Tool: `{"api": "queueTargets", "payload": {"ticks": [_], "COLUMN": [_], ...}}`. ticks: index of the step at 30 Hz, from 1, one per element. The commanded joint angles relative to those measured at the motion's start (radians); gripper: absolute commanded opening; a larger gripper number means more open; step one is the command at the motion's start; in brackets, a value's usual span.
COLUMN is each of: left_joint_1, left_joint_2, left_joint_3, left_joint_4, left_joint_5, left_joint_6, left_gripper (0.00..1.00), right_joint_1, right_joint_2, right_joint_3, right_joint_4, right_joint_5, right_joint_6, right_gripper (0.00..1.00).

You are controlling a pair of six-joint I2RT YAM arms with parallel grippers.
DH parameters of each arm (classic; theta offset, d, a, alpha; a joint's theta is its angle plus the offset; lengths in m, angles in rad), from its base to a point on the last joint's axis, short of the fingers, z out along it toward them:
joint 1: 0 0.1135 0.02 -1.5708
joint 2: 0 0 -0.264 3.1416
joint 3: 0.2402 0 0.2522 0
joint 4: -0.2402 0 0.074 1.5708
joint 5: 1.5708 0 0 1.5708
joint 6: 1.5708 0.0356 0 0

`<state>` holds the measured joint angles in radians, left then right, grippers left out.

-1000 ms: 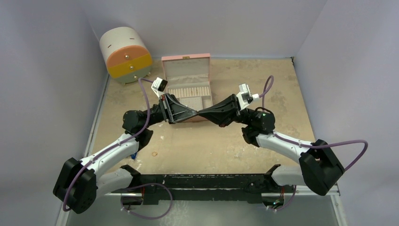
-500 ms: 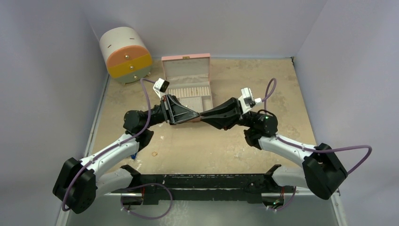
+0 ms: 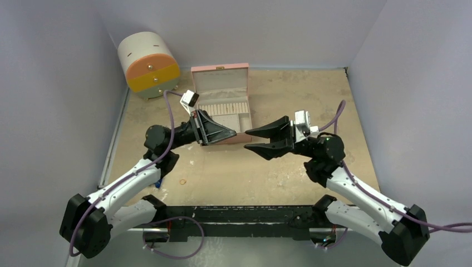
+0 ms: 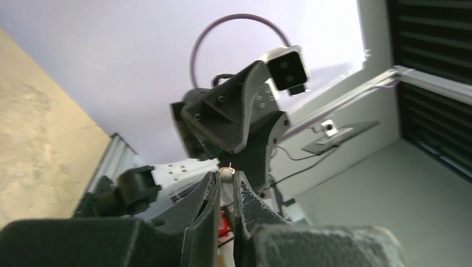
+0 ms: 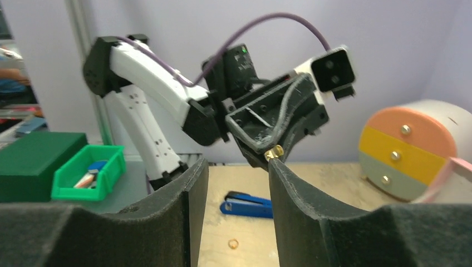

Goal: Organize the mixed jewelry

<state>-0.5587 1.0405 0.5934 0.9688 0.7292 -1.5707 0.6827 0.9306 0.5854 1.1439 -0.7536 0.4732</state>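
**While my left tips pinch a gold piece, my right jaws stand apart and empty**

Where the two arms meet, at the near right corner of the pink box (image 3: 220, 82), my left gripper (image 3: 232, 133) is clenched on a tiny gold piece (image 4: 225, 173). It sits at the very ends of the tips, with a thin pin poking out.
- From the right wrist, the same piece shows as a bright speck at the left tips, raised off the table (image 3: 311, 100).
- My right gripper (image 3: 247, 139) is released with nothing between the fingers. It faces the left tips, close but not touching.
- Box lid up. Ribbed row and small compartments are exposed just behind the left gripper.
- One gold ring (image 3: 182, 181) lies loose on the table, near the blue-handled tool (image 5: 247, 203) and well away from the box.

Step in hand, as I judge it: placing this piece into the box.

Next move calls for:
- swinging the left tips back over a compartment
- lowering before letting go; a piece this small could bounce or cling to a pad
- holding the right arm clear until then

After that, the ring by the tool is the obvious next pick.
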Motion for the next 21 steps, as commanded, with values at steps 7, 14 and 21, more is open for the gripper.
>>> {"api": "queueTargets", "payload": {"ticks": [7, 14, 21], "left_joint_1": [-0.001, 0.0, -0.001], "left_joint_2": [-0.084, -0.007, 0.151], "left_joint_3": [0.257, 0.473, 0.665], "left_joint_4": [-0.811, -1.334, -1.65], "left_joint_5": [-0.06, -0.226, -0.474], "left_joint_6": [0.601, 0.958, 1.128], "left_gripper": [0.0, 0.0, 0.0], "right_joint_1": [0.004, 0.004, 0.0], "right_joint_2": [-0.149, -0.088, -0.017], "right_joint_3": [0.221, 0.298, 0.313], "right_joint_4": [-0.854, -1.139, -1.344], "right_joint_5": [0.286, 0.51, 0.707], "right_joint_6": [-0.388, -0.338, -0.228], "right_gripper": [0.52, 0.58, 0.65]}}
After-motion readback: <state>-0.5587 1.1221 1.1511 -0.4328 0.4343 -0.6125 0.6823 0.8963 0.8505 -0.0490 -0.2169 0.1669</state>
